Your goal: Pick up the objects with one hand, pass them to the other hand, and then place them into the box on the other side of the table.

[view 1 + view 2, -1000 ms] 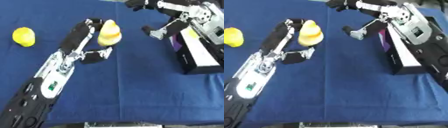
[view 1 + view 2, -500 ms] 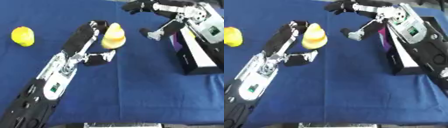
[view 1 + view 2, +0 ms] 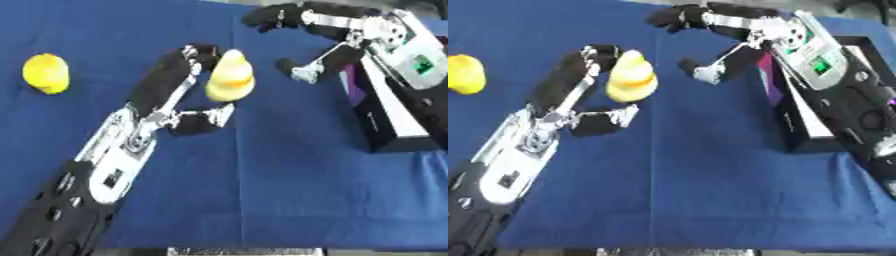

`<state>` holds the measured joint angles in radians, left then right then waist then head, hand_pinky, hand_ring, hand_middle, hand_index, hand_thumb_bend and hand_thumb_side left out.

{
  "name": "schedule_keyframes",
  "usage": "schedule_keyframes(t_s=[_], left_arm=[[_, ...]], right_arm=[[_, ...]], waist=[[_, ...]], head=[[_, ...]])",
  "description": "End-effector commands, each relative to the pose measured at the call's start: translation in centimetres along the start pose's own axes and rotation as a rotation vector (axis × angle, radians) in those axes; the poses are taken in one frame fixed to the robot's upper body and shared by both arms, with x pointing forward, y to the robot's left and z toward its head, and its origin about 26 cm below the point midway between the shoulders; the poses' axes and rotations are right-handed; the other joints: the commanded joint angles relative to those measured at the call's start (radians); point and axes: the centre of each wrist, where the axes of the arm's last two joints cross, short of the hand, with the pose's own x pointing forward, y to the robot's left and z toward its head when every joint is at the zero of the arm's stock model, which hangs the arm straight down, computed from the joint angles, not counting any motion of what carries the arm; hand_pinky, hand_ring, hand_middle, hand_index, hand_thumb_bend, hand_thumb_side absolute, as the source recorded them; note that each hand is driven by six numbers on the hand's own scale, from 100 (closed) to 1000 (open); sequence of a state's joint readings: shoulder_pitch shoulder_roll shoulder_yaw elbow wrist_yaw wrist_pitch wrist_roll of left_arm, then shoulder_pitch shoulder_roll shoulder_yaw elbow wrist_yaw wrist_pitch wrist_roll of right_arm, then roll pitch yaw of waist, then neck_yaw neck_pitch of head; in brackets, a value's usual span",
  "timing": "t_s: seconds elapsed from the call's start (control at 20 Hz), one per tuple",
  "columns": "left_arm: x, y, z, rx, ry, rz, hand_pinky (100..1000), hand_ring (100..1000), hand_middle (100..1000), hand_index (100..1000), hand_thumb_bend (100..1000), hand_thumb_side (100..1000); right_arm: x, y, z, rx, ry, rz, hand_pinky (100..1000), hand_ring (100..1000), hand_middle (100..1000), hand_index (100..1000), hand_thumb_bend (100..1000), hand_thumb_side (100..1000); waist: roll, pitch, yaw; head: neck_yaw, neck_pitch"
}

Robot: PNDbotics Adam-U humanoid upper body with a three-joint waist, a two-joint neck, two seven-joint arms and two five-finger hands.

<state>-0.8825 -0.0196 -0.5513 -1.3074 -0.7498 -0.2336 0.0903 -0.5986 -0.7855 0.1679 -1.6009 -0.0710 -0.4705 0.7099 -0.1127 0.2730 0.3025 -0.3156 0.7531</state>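
Pale yellow pear-shaped fruit [image 3: 231, 76], orange band round middle, narrow end up, pinched between left hand [image 3: 179, 95] fingers and thumb above blue cloth surface [image 3: 262, 190]. Right hand [image 3: 306, 35] just beside, spread, empty. Round yellow lemon-like fruit [image 3: 45, 73] far left. Black open box [image 3: 824, 100] right.

The side of the pear-shaped yellow object [image 3: 230, 76] facing the left hand [image 3: 175, 95] is hidden by the fingers, so contact there cannot be judged. The black box [image 3: 395, 125] is largely covered by the right arm, its interior unseen. The yellow fruit [image 3: 464, 74] is cut off at the right eye view's edge.
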Motion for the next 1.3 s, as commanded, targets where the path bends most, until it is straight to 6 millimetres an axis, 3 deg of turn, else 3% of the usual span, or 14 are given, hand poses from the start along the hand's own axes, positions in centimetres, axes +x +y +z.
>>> schedule_keyframes(t_s=[0.05, 0.85, 1.3], left_arm=[[0.75, 0.88, -1.00, 0.042, -0.028, -0.014, 734, 572, 504, 560, 100, 203], [0.78, 0.07, -1.29, 0.060, -0.019, 0.000, 735, 569, 502, 561, 100, 226], [1.09, 0.01, -1.55, 0.067, -0.034, -0.006, 735, 571, 503, 562, 100, 220]], right_arm=[[0.24, -0.88, 0.16, 0.105, -0.044, 0.086, 940, 1000, 1000, 1000, 100, 242], [0.16, -0.90, -0.55, 0.150, -0.053, 0.072, 942, 1000, 1000, 1000, 100, 241], [-0.02, -0.51, -0.80, 0.212, -0.052, 0.098, 953, 1000, 1000, 1000, 100, 284]], waist=[[-0.012, -0.002, -0.001], [-0.018, 0.004, 0.005], [-0.023, 0.009, 0.008]], head=[[-0.003, -0.011], [-0.005, -0.009], [-0.003, -0.013]])
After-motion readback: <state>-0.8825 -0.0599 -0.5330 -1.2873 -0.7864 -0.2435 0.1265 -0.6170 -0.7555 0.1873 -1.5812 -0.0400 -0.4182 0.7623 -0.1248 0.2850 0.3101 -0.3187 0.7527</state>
